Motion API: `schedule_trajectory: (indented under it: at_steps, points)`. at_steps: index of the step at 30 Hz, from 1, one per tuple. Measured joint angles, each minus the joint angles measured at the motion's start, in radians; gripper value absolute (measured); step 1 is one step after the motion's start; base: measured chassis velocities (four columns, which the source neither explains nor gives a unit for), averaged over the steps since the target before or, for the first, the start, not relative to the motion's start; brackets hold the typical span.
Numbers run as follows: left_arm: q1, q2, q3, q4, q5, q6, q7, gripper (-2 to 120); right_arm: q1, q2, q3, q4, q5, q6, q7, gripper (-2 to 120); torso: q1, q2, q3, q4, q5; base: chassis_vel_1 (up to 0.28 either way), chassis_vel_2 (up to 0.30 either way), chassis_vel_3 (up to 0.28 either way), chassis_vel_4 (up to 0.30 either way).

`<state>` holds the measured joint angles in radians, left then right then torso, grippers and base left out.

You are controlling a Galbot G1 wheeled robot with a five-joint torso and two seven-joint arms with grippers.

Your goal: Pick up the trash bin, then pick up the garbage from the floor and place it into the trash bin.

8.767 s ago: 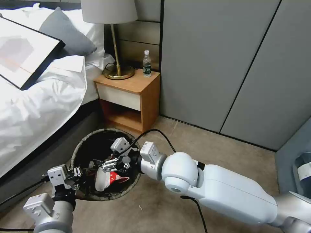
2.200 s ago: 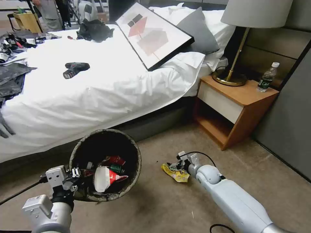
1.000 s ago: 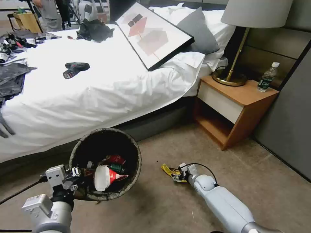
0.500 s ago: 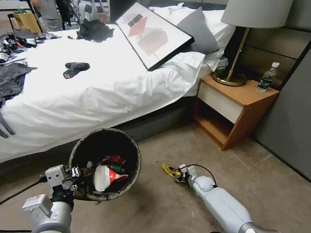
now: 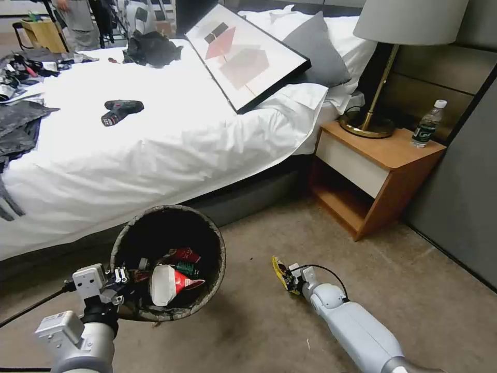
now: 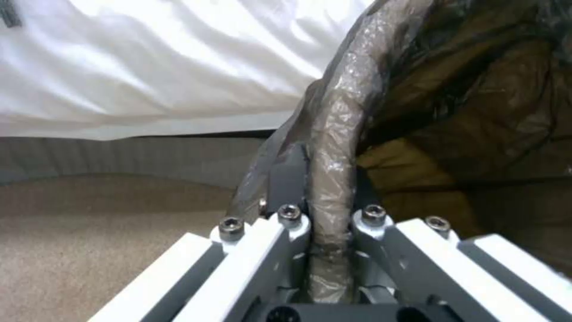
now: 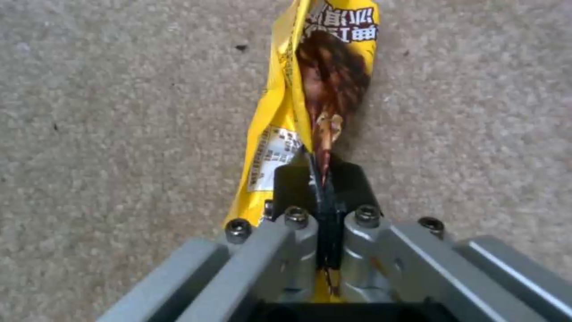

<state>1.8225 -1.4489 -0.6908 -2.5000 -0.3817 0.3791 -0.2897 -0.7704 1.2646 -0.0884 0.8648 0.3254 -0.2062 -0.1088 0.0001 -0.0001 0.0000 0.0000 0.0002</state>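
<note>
Near the floor at right, our right gripper (image 7: 321, 188) clamps the light, crinkly yellow wrapper (image 7: 310, 103) by one edge; left gripper (image 6: 325, 214) pinches the trash bin (image 5: 168, 259) rim.

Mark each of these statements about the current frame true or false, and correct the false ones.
1. The right pincer is shut on the yellow snack wrapper. True.
2. The left pincer grips the trash bin by its lined rim. True.
3. The trash bin is empty. False: it already holds litter, including a red-and-white carton.
4. The water bottle lies on the carpet. False: it stands upright on the nightstand beside the lamp.
5. A framed picture lies on the bed. True.
6. The yellow snack wrapper hangs over the trash bin. False: it is off to the bin's right, above bare carpet.
</note>
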Motion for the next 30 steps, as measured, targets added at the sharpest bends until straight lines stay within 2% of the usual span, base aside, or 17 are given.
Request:
schedule_trajectory:
  at_steps: [2,5,6,9,11,15,16,19,20,24,25,28,30]
  points:
    - [0.001,0.0,0.0,0.0,0.0,0.0,0.0,3,-0.005,-0.006,0.002,0.015,-0.003,0.002,0.007,0,0.0,0.0,0.0,0.0,0.0,0.0,0.0,0.0,0.0]
    - [0.002,0.002,0.0,0.0,0.0,0.0,0.0,3,-0.034,-0.043,0.007,0.127,-0.009,0.006,0.026,0,0.0,0.0,0.0,-0.0001,-0.0001,0.0,0.0,0.0,0.0]
    - [0.002,0.002,0.0,0.0,0.0,0.0,0.0,3,-0.034,-0.043,0.007,0.127,-0.009,0.006,0.026,0,0.0,0.0,0.0,-0.0001,-0.0001,0.0,0.0,0.0,0.0]
    - [0.002,0.002,0.0,0.0,0.0,0.0,0.0,3,-0.065,-0.11,0.006,0.291,0.008,-0.009,0.026,0,0.0,0.0,0.0,-0.0002,-0.0006,0.0,0.0,0.0,0.0]
    - [0.003,0.002,0.001,0.0,0.0,0.0,0.0,3,-0.07,-0.121,0.006,0.319,0.015,-0.013,0.026,0,0.0,0.0,0.0,-0.0002,-0.0001,0.0,0.0,0.0,0.0]
    - [0.006,0.004,0.002,0.0,0.0,0.0,-0.001,3,-0.11,-0.215,0.016,0.539,0.075,-0.041,0.027,0,0.0,0.0,0.0,-0.0001,0.0,0.0,0.0,0.0,0.0]
    - [0.006,0.004,0.002,0.0,0.0,0.0,-0.001,3,-0.11,-0.215,0.016,0.539,0.075,-0.041,0.027,0,0.0,0.0,0.0,-0.0001,0.0,0.0,0.0,0.0,0.0]
    - [0.007,0.006,0.003,0.0,0.001,0.0,-0.001,3,-0.142,-0.29,0.033,0.725,0.118,-0.068,0.028,0,0.0,0.0,0.0,-0.0002,-0.0004,0.0,0.0,0.0,0.0]
    - [0.007,0.006,0.003,0.0,0.001,0.0,-0.001,3,-0.142,-0.29,0.033,0.725,0.118,-0.068,0.028,0,0.0,0.0,0.0,-0.0002,-0.0004,0.0,0.0,0.0,0.0]
    - [0.006,0.002,0.008,0.0,0.004,0.0,0.0,3,-0.149,-0.356,0.036,0.936,0.186,-0.107,0.049,0,0.0,0.0,0.0,-0.0001,-0.0002,0.0,0.0,0.0,0.0]
    - [0.006,0.002,0.008,0.0,0.004,0.0,0.0,3,-0.149,-0.356,0.036,0.936,0.186,-0.107,0.049,0,0.0,0.0,0.0,-0.0001,-0.0002,0.0,0.0,0.0,0.0]
    - [0.007,0.0,0.008,0.0,0.007,0.001,0.0,3,-0.126,-0.393,0.033,1.076,0.237,-0.14,0.054,0,0.0,0.0,0.0,0.0,-0.0003,0.0,0.0,0.0,0.0]
    - [0.008,0.0,0.007,0.0,0.007,0.001,0.001,3,-0.117,-0.404,0.03,1.11,0.255,-0.151,0.054,0,0.0,0.0,0.0,0.0,-0.0002,0.0,0.0,0.0,0.0]
